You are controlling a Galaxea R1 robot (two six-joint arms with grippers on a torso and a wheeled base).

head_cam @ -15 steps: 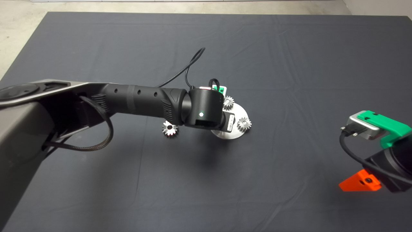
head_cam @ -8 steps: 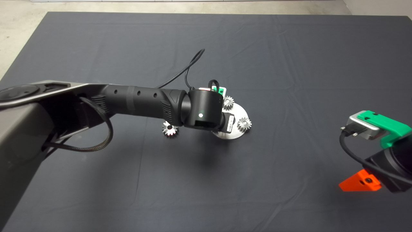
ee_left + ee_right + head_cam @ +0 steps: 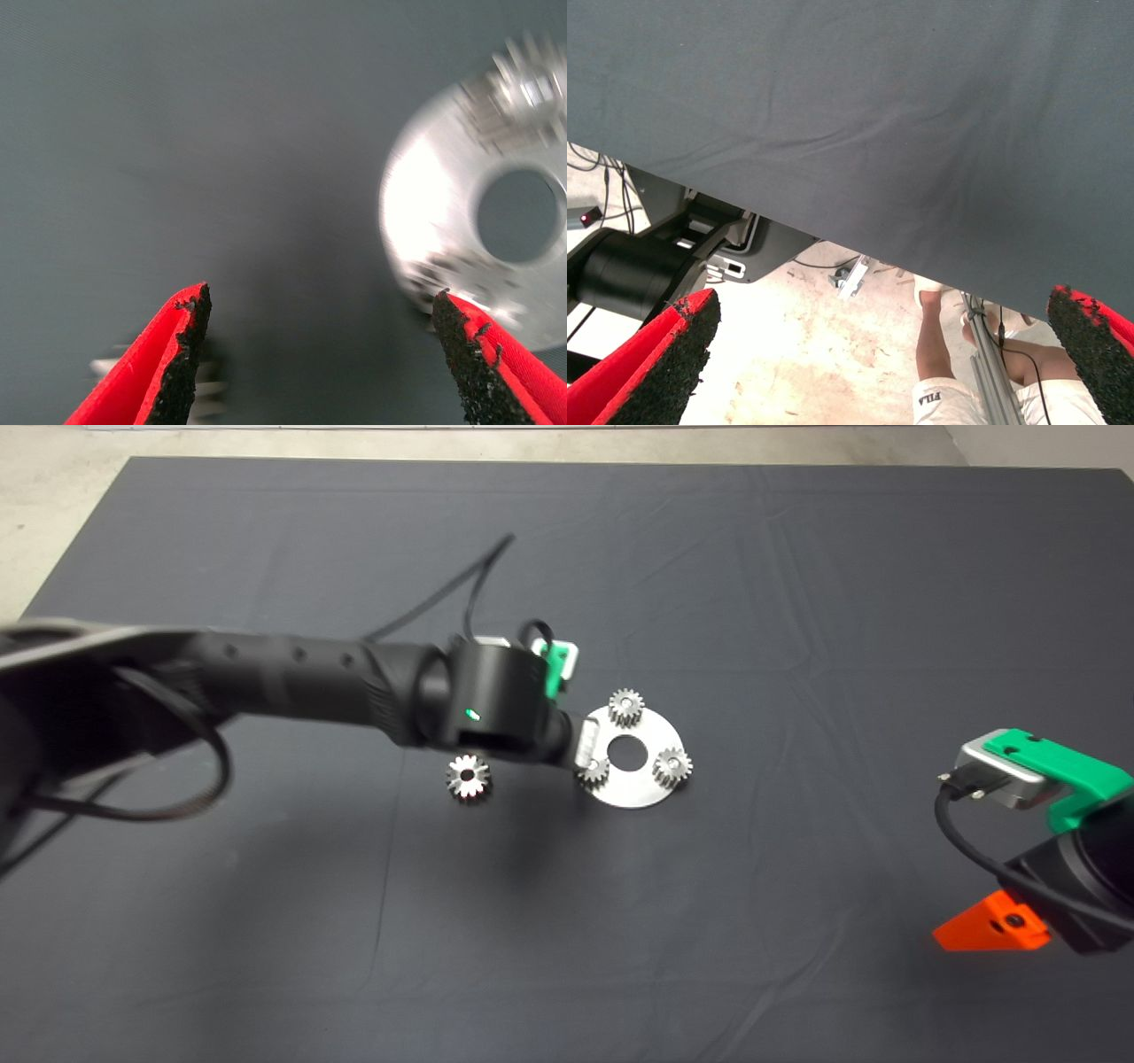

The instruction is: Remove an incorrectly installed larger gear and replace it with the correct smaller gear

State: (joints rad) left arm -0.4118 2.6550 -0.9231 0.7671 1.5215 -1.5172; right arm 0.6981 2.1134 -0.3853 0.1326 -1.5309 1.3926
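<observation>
Silver smaller gear (image 3: pixel 593 771) sits on the round plate (image 3: pixel 642 790).
My left gripper (image 3: pixel 323 359) hovers beside it, fingers wide apart, holding nothing.

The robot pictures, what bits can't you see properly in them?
- Head view: the left end effector's fingers are hidden under its own black wrist; the third gear on the round plate is partly covered by it.
- Left wrist view: the plate and its gears are smeared by blur, so no teeth can be counted; the larger gear is cut off by the picture's edge.
- Right wrist view: a person's leg shows only in part, cut by the edge.
</observation>
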